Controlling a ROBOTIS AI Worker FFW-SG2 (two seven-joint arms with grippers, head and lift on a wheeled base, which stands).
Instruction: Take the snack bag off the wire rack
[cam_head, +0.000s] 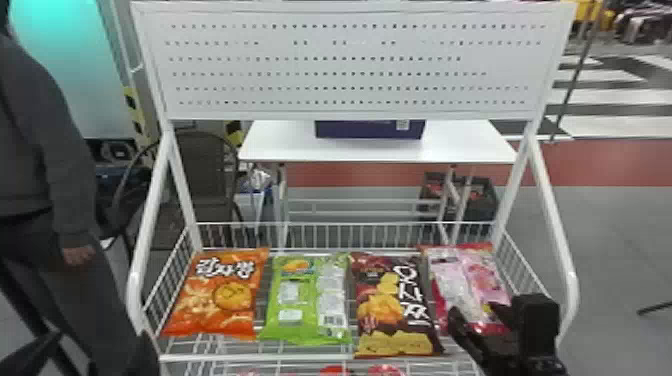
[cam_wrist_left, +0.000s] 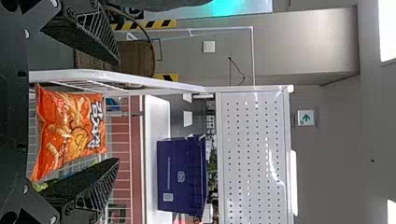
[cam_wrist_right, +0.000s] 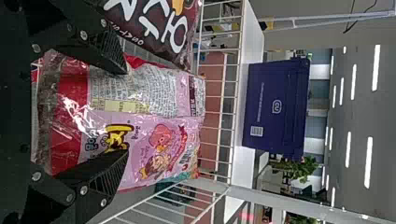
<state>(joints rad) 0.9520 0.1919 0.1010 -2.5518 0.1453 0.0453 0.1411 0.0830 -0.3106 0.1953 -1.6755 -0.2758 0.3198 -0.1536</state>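
Head view: pink snack bag (cam_head: 475, 280) on wire rack's (cam_head: 260, 358) R side, near end by R gripper (cam_head: 484, 311), fingers apart; L gripper (cam_wrist_left: 116, 111), also open, at rack's L.

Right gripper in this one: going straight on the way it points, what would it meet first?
Most likely the pink and red plastic snack bag, which shows in line between the right gripper's open fingers; how much depth is left before contact is unclear.

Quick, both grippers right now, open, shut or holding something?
Left gripper: open, nothing held.
Right gripper: open, fingers spread at the pink bag, not clamped on it.
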